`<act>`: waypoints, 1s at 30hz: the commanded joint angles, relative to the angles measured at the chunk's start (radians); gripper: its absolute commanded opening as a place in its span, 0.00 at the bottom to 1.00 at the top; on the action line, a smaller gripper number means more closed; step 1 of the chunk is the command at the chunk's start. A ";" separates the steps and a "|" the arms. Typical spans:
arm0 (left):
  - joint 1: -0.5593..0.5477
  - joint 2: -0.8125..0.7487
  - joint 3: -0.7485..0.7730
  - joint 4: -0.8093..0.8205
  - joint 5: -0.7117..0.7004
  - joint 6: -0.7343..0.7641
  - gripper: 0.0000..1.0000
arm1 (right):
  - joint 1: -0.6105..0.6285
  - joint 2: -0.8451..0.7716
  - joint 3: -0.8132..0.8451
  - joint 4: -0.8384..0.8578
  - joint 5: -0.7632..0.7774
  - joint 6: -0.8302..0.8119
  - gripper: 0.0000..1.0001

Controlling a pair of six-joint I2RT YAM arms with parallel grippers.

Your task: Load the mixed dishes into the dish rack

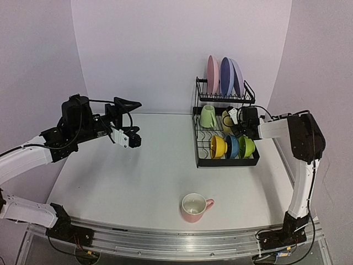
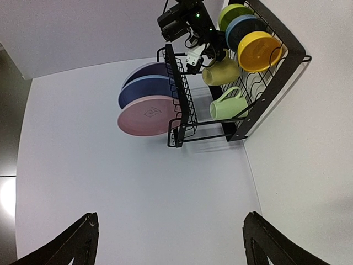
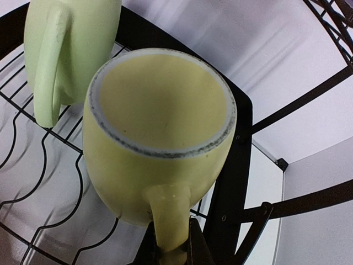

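While the pink mug [image 1: 194, 207] sits alone, mouth up, near the front edge of the white table [image 1: 138, 182], the other mixed dishes fill the dish rack [image 1: 197, 143] at far right, seen from overhead. The pink plate [image 1: 213, 74], blue plate [image 1: 225, 77] and lilac plate [image 1: 237, 77] stand on edge in the upper shelf. The yellow bowl [image 1: 218, 147], dark blue bowl [image 1: 232, 147] and green bowl [image 1: 246, 147] line the front of the lower tray, the pale green mug [image 1: 207, 116] behind them. The left gripper [image 1: 131, 139] hangs above the table's left side, well apart from the rack. The right gripper [image 1: 234, 118] reaches into the lower tray at the yellow mug [image 1: 225, 126].

From the left wrist, its black fingers [image 2: 83, 240] stand wide apart, nothing between them, the rack beyond.

From the right wrist, the fingers are clamped on the yellow mug's handle. The mug is upside down, base ring uppermost, over the tray wires just beside the pale green mug.
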 commanded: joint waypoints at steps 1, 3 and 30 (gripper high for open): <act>0.000 0.008 0.043 -0.004 -0.016 0.005 0.90 | 0.000 0.045 0.056 0.039 -0.042 0.003 0.00; 0.000 0.011 0.046 -0.007 -0.019 0.005 0.90 | 0.000 0.058 0.066 0.040 -0.041 0.002 0.00; -0.001 0.016 0.043 -0.019 -0.033 0.005 0.90 | -0.009 0.197 0.195 0.055 -0.232 0.289 0.00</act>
